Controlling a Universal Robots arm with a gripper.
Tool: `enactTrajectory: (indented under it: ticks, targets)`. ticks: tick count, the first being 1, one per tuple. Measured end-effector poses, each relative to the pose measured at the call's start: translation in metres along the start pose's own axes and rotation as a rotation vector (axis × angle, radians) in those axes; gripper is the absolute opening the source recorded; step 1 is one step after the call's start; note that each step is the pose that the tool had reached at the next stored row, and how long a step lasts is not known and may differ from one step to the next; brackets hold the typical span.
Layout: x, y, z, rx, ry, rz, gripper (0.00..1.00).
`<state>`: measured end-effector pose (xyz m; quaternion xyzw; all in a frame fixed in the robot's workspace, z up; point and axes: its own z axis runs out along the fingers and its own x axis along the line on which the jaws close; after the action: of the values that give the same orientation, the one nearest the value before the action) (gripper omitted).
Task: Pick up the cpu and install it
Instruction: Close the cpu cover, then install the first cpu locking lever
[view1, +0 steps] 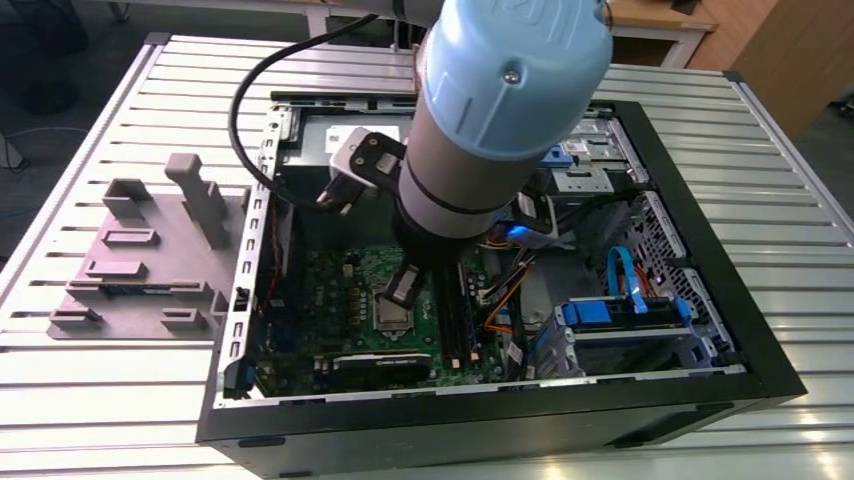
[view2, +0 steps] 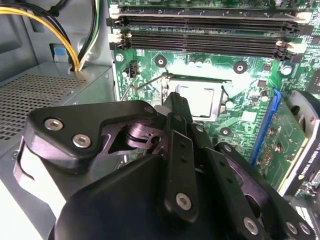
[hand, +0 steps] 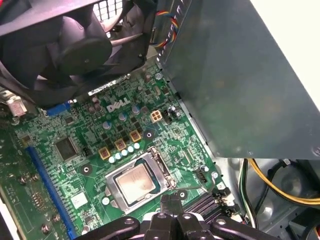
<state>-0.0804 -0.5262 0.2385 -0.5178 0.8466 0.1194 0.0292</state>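
Observation:
The cpu (hand: 134, 183), a flat square chip with a shiny silver top, lies inside the silver socket frame (hand: 111, 176) on the green motherboard (hand: 80, 150). In the second wrist view the cpu (view2: 199, 100) shows just past my fingertips. My gripper (hand: 170, 202) hangs low inside the open computer case, beside the socket's edge, its black fingers (view2: 176, 107) shut together with nothing between them. In the exterior view the gripper (view1: 402, 289) sits right above the socket (view1: 392, 318). A thin wire lever (hand: 192, 188) stands beside the socket.
A mauve-grey tray (view1: 147, 260) with upright blocks lies on the slatted table at the exterior view's left of the case. Memory slots (view2: 200, 35), a grey power supply (hand: 240, 75), a black fan (hand: 75, 45), yellow cables (view2: 75, 45) and a blue drive bracket (view1: 621, 310) crowd the case.

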Motion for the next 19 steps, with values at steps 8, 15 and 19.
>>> enactTrajectory:
  ticks: [8,15,19]
  targets:
    - [0.0024,0.0034,0.0024,0.0148,-0.0072,-0.006,0.11]
    - [0.0025,0.0035,0.0025,0.0149,-0.0072,-0.006,0.11]
    - [0.0024,0.0035,0.0023,0.0149,-0.0072,-0.006,0.11]
